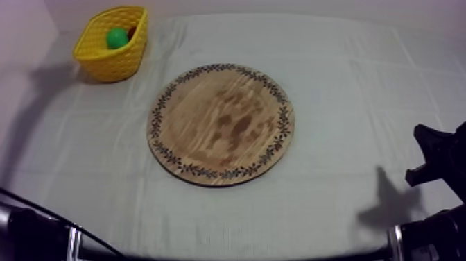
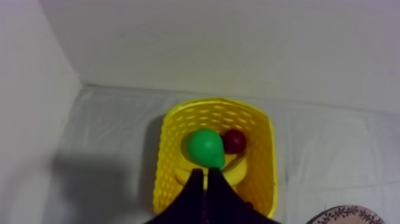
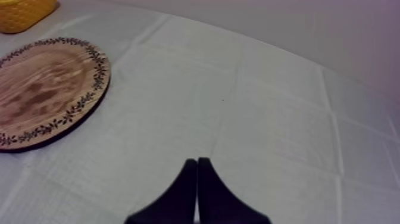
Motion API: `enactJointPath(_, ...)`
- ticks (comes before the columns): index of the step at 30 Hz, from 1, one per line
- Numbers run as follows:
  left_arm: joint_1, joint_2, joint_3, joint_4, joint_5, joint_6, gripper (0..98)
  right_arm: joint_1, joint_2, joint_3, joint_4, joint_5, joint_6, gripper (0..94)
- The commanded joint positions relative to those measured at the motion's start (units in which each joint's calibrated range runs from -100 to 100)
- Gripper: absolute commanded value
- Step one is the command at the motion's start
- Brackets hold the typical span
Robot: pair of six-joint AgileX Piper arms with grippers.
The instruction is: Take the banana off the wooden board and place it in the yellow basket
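Top view, left to right. My left arm (image 1: 35, 236) sits low at 7 o'clock from the wooden board (image 1: 220, 123). The yellow basket (image 1: 104, 59) stands at 10 o'clock from the board, well apart from it and near the table's far left corner. From here I see the green pear (image 1: 116, 37) and a bit of red fruit inside it. The board's face is plain grain inside the patterned rim. My right arm (image 1: 440, 156) sits at 3 o'clock, off the board.

The left wrist view looks down into the basket (image 2: 262, 155). A small red fruit (image 2: 234, 141) touches the pear (image 2: 206, 148), and a smooth yellow curve under both is, as best I can tell, the banana (image 2: 238, 171). The left gripper (image 2: 205, 173) is over the basket's near rim, fingers pressed together in a wedge.

In the right wrist view the right gripper (image 3: 197, 162) has its fingers together too, over bare cloth (image 3: 268, 119), with the board's (image 3: 47, 89) rim and a corner of the basket (image 3: 24, 15) beyond.

Room: open cloth between basket and board, wider from the board toward 3 o'clock. The wall (image 2: 36, 119) crowds the basket's left side.
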Motion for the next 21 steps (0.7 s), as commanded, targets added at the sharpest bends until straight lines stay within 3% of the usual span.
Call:
enactJointPath(1, -0.04, -11.08, 6.99, -0.53, -0.44, 0.40, 0.0, 0.00, 0.00, -0.03, 0.00, -0.02, 0.03, 0.3)
enactJointPath(8, -1.23, -31.52, 21.96, -2.01, -1.29, 2.34, 0.0, 0.00, 0.00, -0.03, 0.00, -0.02, 0.02, 0.3)
enactJointPath(21, -1.84, -67.70, 57.17, -2.33, -8.30, 0.83, 0.0, 0.00, 0.00, -0.03, 0.00, -0.02, 0.02, 0.3)
